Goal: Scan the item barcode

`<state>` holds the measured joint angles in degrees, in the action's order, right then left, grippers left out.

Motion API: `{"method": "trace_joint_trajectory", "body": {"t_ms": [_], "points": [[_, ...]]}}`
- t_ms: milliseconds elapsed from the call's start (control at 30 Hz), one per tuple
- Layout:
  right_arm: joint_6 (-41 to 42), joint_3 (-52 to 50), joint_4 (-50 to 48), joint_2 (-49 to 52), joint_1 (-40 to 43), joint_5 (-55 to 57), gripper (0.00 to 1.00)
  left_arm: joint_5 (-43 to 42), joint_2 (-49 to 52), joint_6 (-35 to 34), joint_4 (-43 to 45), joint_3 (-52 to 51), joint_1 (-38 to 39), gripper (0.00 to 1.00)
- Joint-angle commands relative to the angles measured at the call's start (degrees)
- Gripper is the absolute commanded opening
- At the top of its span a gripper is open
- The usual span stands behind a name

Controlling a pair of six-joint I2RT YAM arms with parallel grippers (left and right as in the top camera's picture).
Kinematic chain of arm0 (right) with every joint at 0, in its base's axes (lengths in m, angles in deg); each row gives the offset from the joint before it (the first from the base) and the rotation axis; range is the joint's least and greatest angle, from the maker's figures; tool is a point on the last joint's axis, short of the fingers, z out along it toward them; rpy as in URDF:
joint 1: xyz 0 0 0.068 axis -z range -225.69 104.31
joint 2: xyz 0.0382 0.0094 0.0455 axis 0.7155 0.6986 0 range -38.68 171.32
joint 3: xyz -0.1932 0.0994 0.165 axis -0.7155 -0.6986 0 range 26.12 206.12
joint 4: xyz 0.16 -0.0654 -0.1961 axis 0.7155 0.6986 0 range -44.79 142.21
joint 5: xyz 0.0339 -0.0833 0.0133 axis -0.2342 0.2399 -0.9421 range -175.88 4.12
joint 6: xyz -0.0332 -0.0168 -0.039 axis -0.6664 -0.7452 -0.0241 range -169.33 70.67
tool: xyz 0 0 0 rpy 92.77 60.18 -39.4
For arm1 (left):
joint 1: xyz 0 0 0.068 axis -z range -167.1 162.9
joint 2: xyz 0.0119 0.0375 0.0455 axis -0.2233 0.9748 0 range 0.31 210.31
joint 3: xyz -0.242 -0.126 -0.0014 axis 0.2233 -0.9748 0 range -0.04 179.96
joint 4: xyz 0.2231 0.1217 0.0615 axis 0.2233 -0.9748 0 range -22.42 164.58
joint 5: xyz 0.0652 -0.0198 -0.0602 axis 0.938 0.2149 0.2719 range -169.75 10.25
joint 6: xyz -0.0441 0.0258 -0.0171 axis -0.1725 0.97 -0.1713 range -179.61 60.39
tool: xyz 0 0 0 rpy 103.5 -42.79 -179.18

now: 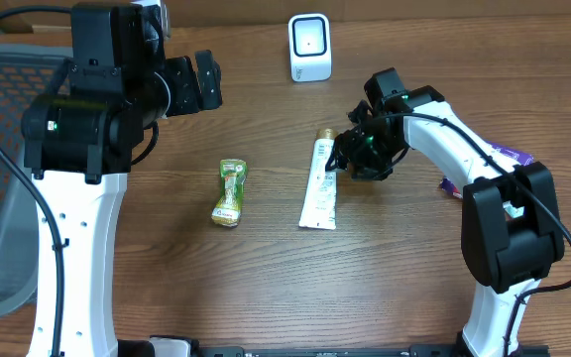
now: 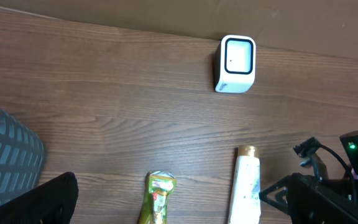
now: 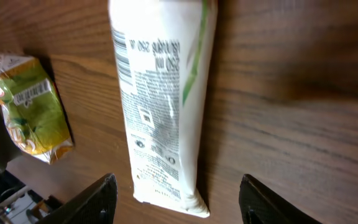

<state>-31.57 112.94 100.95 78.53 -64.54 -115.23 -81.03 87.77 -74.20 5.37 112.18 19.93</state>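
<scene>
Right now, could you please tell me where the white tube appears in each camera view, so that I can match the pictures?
Overhead: the white tube lies just right of centre, running up and down the picture.
Left wrist: at the bottom edge, right of centre, cut off by the frame.
Right wrist: it fills the middle, from the top almost to the bottom.
Shared landmark: the green pouch, left of the tube in every view.

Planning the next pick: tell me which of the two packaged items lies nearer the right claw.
The white tube with the gold cap; it lies beside the right claw, while the green pouch sits farther left.
</scene>
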Motion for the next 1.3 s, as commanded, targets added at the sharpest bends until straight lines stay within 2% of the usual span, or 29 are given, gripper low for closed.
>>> {"method": "trace_joint_trajectory", "body": {"t_ms": [0,233,367,567,767,867,933,967,1100,1267], "points": [[2.49,-1.44,-2.08,-2.32,-0.13,0.17,0.63,0.37,0.28,0.87,0.15,0.39,0.11,1.0],[2.78,-8.28,-6.27,-2.32,-0.13,-5.57,0.62,0.37,0.28,0.87,0.15,0.39,0.11,1.0],[6.64,-12.85,-13.38,-2.32,-0.15,-8.41,0.61,0.37,0.28,0.87,0.15,0.39,0.11,1.0],[17.11,-17.29,-22.18,-2.32,-0.5,-9.38,0.44,0.37,0.28,0.9,0.15,0.39,0.11,1.0],[21.62,-18.93,-25.33,-2.32,-3.39,-9.07,0.39,0.37,0.28,0.87,0.15,0.39,0.13,0.99],[22.73,-18.95,-25.51,-2.32,-3.96,-7.63,0.24,0.37,0.28,0.87,0.15,0.39,0.11,1.0],[22.99,-18.95,-25.64,-2.32,-3.82,-7.63,0.12,0.37,0.28,0.87,0.15,0.39,0.11,0.99],[22.97,-18.95,-25.64,-2.34,-3.61,-7.69,0.1,0.37,0.28,0.87,0.15,0.39,0.11,1.0],[21.92,-18.91,-25.66,-2.91,-2.93,-8.17,0.11,0.37,0.28,0.87,0.15,0.39,0.11,1.0],[13.38,-18.25,-25.44,-5.4,-1.95,-11.28,0.13,0.37,0.28,0.87,0.15,0.39,0.11,1.0]]}}
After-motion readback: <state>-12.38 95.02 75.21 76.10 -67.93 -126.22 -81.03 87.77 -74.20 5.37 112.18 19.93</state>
